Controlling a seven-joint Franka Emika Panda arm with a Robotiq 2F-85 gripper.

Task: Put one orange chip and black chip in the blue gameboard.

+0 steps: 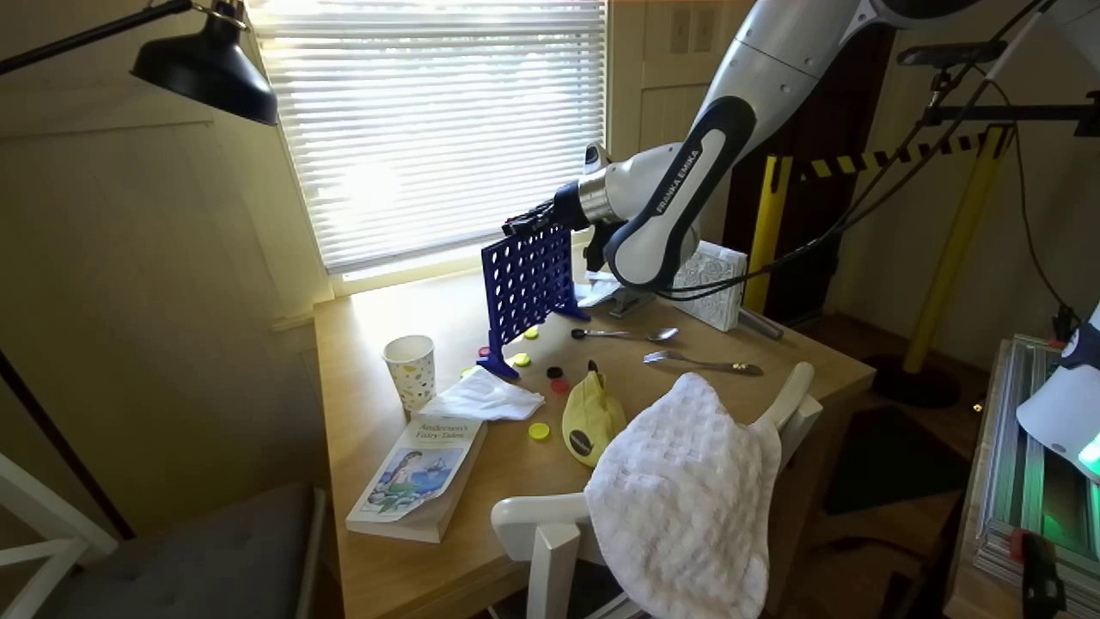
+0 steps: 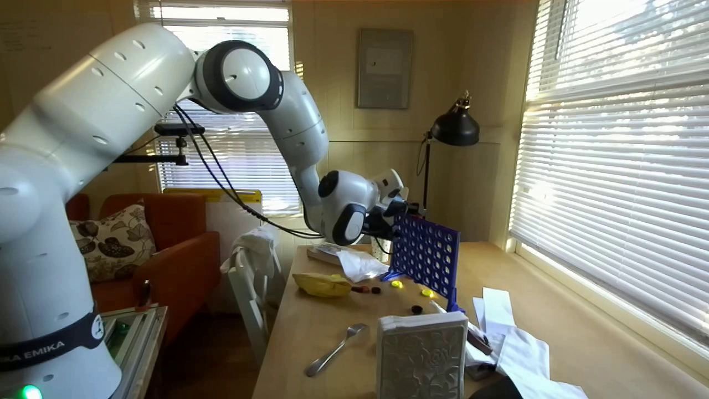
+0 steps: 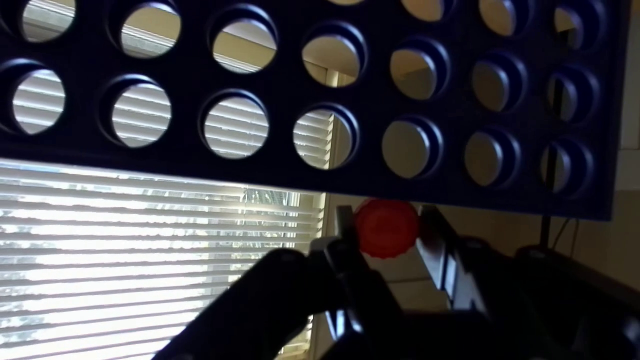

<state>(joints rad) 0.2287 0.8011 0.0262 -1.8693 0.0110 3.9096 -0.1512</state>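
The blue gameboard [image 1: 528, 279] stands upright on the table; in the wrist view its holed face [image 3: 280, 165] fills the upper part. At its top edge my gripper [image 3: 386, 225] is shut on the orange chip [image 3: 386, 235], which looks red here, pinched at its sides by both fingertips. The chip's far rim meets the board's edge; whether it enters a slot I cannot tell. In both exterior views the gripper [image 1: 518, 227] is above the board's top edge, the chip too small to make out. A black chip [image 1: 555, 372] lies on the table, with another black chip [image 2: 417, 310] nearer the white box.
Red [image 1: 559, 386] and yellow chips [image 1: 538, 431] lie around the board. Nearby are a paper cup [image 1: 411, 378], a napkin [image 1: 485, 395], a book [image 1: 421, 477], a yellow banana [image 1: 591, 421], a fork [image 1: 705, 364], a spoon [image 1: 632, 334] and a white box [image 2: 422, 354].
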